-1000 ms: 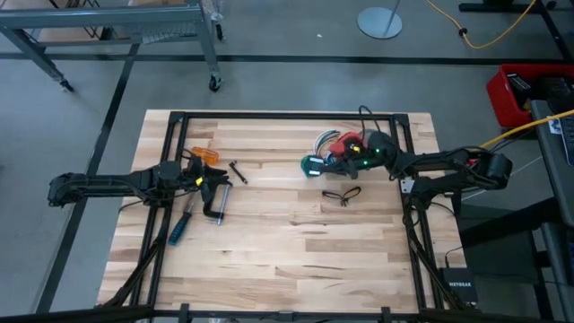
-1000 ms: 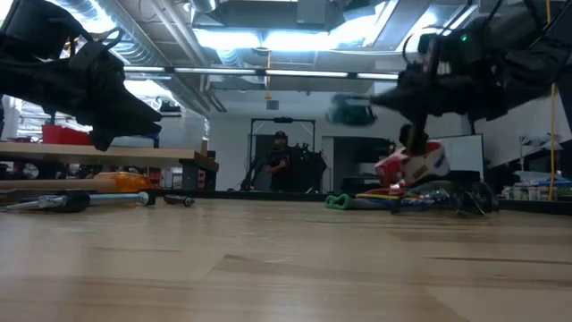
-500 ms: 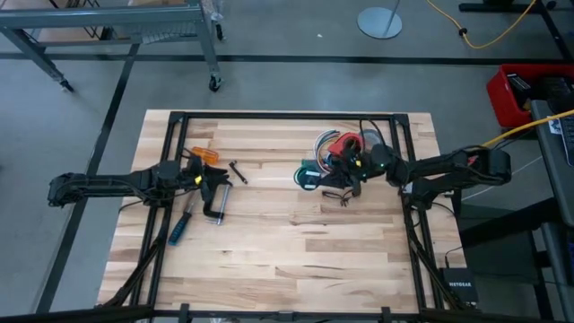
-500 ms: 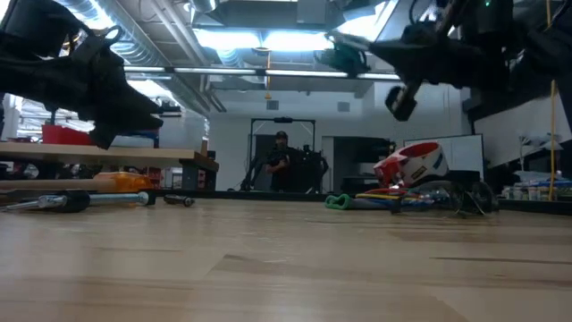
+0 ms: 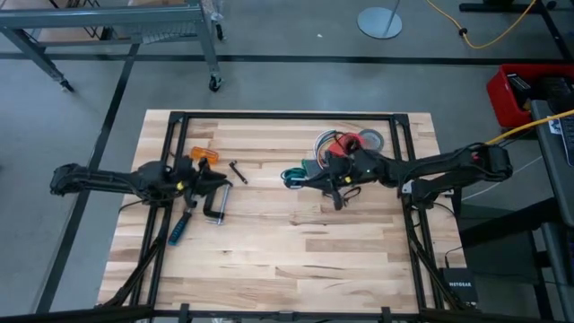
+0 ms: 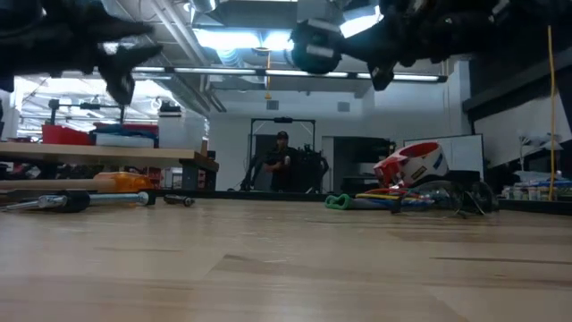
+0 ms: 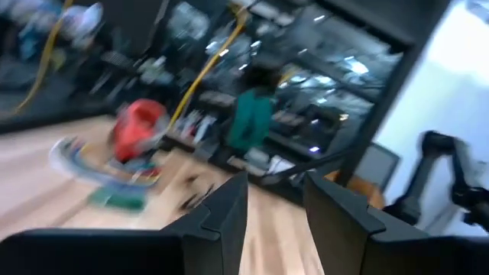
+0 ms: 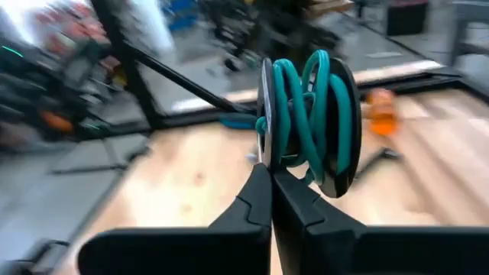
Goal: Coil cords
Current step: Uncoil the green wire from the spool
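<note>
The dark teal-green cord [image 8: 309,114] is wound in several loops between two dark round plates. My right gripper [image 8: 271,179] is shut on it, above the middle of the table in the high view [image 5: 303,176] and high up in the low view [image 6: 313,45]. A pair of dark-rimmed glasses lies on the table, mostly hidden under my right arm. My left gripper [image 7: 276,202] is open and empty, over the metal clamp [image 5: 215,205] at the table's left [image 5: 218,179]. My right gripper pinches the coil at the edge nearest the wrist [image 8: 284,159] between its two fingers. The fingers come about level from the table's right side. The coil stands on edge beyond the fingertips, lifted clear of the table, its loops held together.
A pile with a red tape roll [image 5: 345,142] and a grey one [image 5: 369,139] sits at the far right. A blue-handled screwdriver [image 5: 179,229], an orange piece [image 5: 204,154] and a small black bit [image 5: 238,171] lie at the left. A person stands far behind [image 6: 281,161].
My right gripper has gone up and toward the table's left edge, away from the pile, carrying the teal coil lifted clear of the table. My left gripper has risen a little over the clamp.
</note>
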Robot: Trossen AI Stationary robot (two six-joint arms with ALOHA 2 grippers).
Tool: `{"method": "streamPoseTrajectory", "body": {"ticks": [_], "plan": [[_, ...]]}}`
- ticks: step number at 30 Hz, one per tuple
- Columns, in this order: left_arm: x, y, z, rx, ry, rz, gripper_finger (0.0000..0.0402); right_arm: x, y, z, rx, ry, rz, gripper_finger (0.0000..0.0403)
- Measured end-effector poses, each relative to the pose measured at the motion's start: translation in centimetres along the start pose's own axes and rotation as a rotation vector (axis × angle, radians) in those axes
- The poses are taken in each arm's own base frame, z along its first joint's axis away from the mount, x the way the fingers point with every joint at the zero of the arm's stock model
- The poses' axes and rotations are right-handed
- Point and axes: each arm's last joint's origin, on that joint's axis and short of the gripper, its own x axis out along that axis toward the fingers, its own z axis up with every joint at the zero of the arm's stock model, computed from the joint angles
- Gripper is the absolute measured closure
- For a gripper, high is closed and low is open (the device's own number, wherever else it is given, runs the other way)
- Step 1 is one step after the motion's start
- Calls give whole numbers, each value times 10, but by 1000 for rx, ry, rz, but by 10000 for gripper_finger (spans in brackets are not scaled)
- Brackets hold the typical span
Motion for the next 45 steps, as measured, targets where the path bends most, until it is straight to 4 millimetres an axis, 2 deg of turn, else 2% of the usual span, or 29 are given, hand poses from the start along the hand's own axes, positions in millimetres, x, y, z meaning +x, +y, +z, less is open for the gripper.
{"method": "streamPoseTrajectory", "body": {"ticks": [6,13,24,29,35,45], "plan": [[7,-14,1,117,-51,-118,281,5,9,9,-84,30,-38,402],[30,-19,-14,188,46,-66,281,8,22,16,-171,13,-6,402],[119,-40,-17,502,146,-55,281,20,25,-4,-163,115,9,402],[145,-41,-23,609,161,17,281,27,33,-15,-167,151,46,402],[154,-40,-29,618,181,41,281,31,42,-21,-177,169,55,402],[154,-39,-32,562,206,49,281,31,43,-16,-181,116,37,402]]}}
